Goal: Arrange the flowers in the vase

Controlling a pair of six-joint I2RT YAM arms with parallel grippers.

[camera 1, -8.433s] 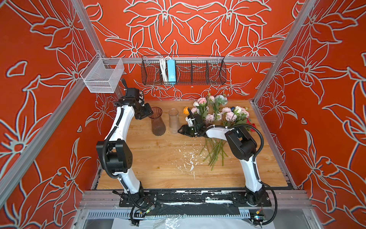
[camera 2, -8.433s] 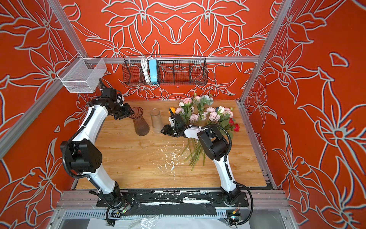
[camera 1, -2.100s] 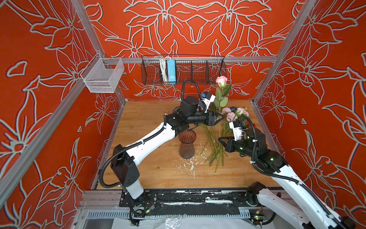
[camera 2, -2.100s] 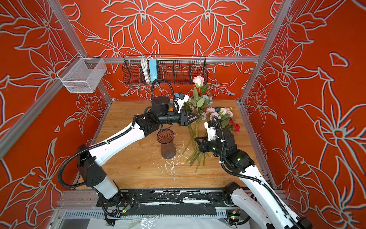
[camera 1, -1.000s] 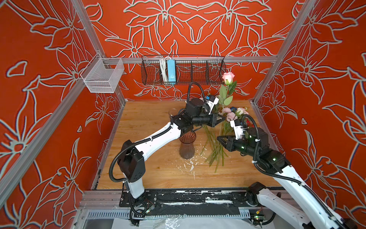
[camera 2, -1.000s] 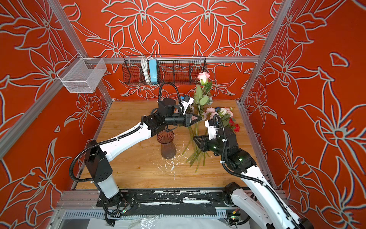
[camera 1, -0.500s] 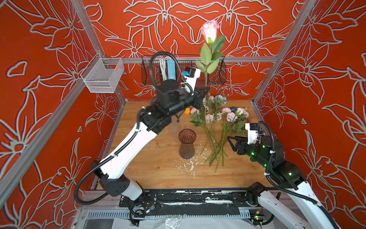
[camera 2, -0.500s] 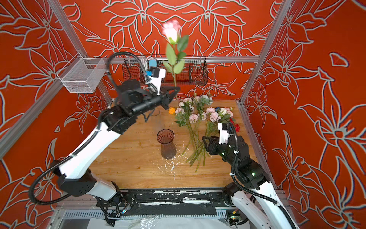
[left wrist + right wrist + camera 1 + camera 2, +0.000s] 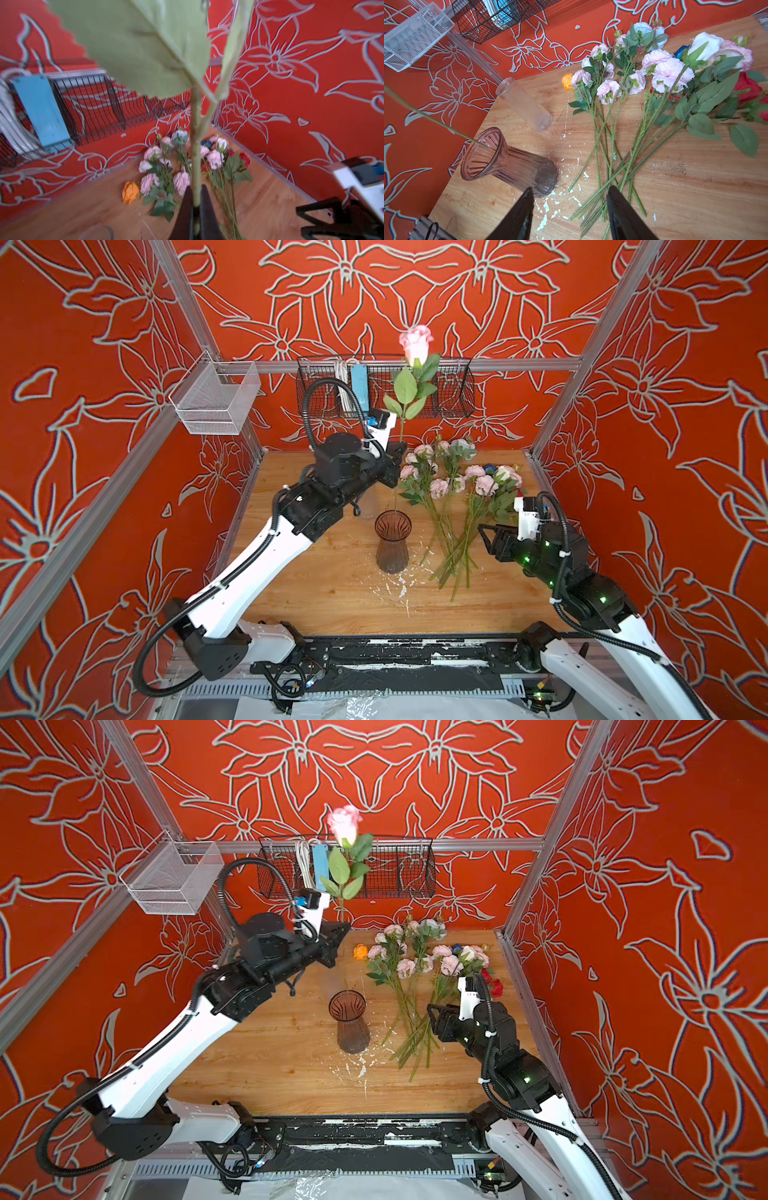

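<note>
Now we see the left gripper (image 9: 398, 446) clamped on the pink rose (image 9: 416, 344) partway down its stem. The bloom is held high against the far wall, the stem is upright, and its lower tip sits at the mouth of the vase (image 9: 392, 541) directly below. The right gripper (image 9: 484, 531) hovers empty with its jaws apart, just right of the vase, over the near stem ends of the flowers (image 9: 455, 489) lying on the table (image 9: 316, 593).
</note>
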